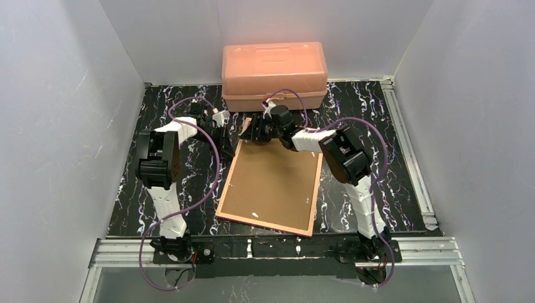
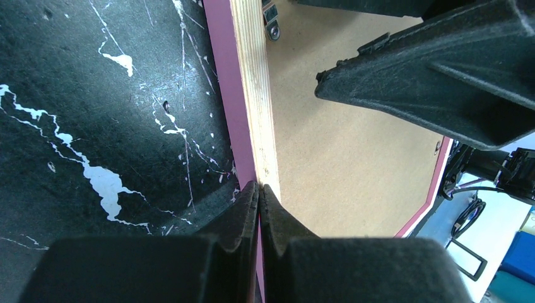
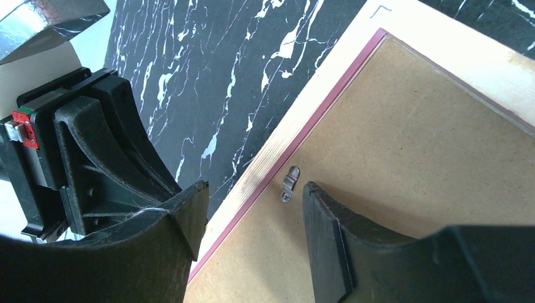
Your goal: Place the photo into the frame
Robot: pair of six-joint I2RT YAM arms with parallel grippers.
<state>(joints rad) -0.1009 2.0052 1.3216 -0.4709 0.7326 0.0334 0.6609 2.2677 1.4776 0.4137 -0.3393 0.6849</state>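
Note:
The frame (image 1: 226, 187) lies face down on the black marbled table, its pale wood rim (image 2: 252, 76) and pink edge around a brown backing board (image 1: 271, 183). The photo is hidden. My left gripper (image 2: 259, 187) is shut, its tips pressed together against the frame's left rim near the far corner (image 1: 226, 136). My right gripper (image 3: 252, 187) is open over that same corner (image 1: 252, 134). One of its fingers hangs outside the rim (image 3: 303, 120) and the other over the board, beside a small metal clip (image 3: 289, 184).
A salmon-pink lidded box (image 1: 274, 74) stands at the back of the table, just behind both grippers. Grey walls close in on the left, right and rear. The two wrists sit close together at the frame's far left corner.

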